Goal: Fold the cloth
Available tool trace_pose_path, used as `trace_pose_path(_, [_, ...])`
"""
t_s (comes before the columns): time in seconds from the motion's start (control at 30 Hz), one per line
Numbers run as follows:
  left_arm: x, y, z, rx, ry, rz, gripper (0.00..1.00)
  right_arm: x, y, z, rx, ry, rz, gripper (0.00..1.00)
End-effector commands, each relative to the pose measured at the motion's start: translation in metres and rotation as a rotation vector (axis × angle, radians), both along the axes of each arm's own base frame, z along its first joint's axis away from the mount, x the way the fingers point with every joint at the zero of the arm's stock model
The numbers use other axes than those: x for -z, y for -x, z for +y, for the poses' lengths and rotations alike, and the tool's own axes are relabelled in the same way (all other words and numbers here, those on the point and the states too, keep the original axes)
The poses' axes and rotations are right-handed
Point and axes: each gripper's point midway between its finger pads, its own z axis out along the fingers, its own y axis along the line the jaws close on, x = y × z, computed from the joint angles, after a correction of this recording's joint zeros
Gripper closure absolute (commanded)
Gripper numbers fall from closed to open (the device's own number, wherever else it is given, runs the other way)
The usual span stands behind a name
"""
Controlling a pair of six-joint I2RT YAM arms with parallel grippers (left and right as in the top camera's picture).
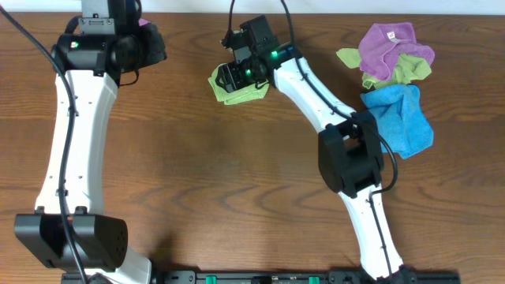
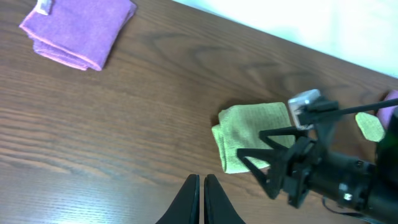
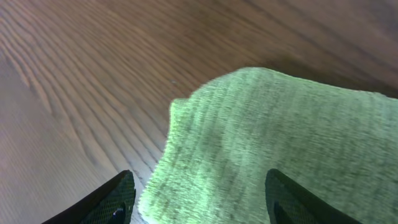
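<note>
Green cloth (image 1: 237, 91) sits far-centre on the tabletop (image 1: 237, 181), folded to a small pad under the right jaws. I judge it nearly finished, while loose cloths (image 1: 390, 59) wait at right. Left wrist: left jaws narrow, holding nothing; the pad's long axis seems left-right. Right wrist: jaws wide over the pad.

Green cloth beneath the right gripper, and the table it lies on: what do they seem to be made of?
Green cloth: looks like microfibre or terry towelling, matte, with a fuzzy looped nap plain in the right wrist view; the exact fibre cannot be told. Table: dark brown wood grain with a mild sheen, possibly veneer or laminate rather than solid wood.
</note>
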Motion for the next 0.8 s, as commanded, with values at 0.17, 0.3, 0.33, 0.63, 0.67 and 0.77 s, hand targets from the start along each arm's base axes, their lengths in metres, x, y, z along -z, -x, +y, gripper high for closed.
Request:
trace_pose_path(0.17, [0.02,0.008,-0.019,0.147,0.092,0.037,0.77,-0.076,-0.018,-0.073,0.078,0.087,-0.112,0.53])
trace_pose_path(0.3, [0.042,0.01,-0.03,0.176,0.162,0.061,0.77,-0.061,-0.02,-0.085,0.096,0.112,-0.079,0.99])
trace_pose_path(0.33, [0.047,0.011,-0.033,0.177,0.182,0.07,0.77,-0.056,-0.022,-0.084,0.097,0.111,-0.075,0.99])
trace_pose_path(0.63, [0.074,0.02,-0.036,0.175,0.207,0.129,0.81,-0.038,-0.023,-0.058,0.05,0.081,-0.085,0.99])
trace_pose_path(0.67, [0.074,0.02,-0.036,0.175,0.207,0.129,0.79,-0.026,-0.021,-0.057,0.048,0.088,-0.061,0.99])
trace_pose_path(0.77, [0.074,0.02,-0.036,0.175,0.207,0.128,0.78,0.005,-0.015,-0.06,0.057,0.114,0.015,0.99])
